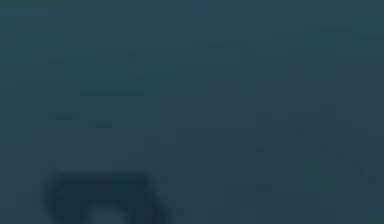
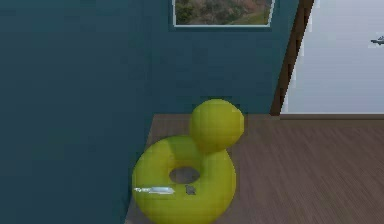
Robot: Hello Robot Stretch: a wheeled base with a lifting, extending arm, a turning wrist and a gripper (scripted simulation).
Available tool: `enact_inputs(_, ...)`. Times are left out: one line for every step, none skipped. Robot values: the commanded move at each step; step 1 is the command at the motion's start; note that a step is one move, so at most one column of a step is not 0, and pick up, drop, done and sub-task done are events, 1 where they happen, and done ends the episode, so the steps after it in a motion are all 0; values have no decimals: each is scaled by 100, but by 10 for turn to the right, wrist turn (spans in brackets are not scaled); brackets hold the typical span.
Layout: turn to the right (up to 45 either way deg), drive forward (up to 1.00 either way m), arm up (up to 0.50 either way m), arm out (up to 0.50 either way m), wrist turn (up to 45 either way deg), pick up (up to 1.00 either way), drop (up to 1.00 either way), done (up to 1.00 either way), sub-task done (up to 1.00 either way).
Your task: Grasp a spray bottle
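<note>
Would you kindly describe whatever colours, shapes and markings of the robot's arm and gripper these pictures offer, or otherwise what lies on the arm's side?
On the arm's side I see a glossy yellow duck-shaped ring on a brown wood-plank floor, a small whitish sliver on its near rim, a teal wall, a framed landscape picture and a white door in a brown frame.

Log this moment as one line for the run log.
ahead: teal wall | arm side: yellow duck-shaped ring on wood floor | on ring: small pale item | above: framed picture
</note>
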Motion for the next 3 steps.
enact_inputs(0,0,48,0,0,0,0,0,0)
enact_inputs(0,0,0,46,0,0,0,0,0)
enact_inputs(0,0,0,0,450,0,0,0,0)
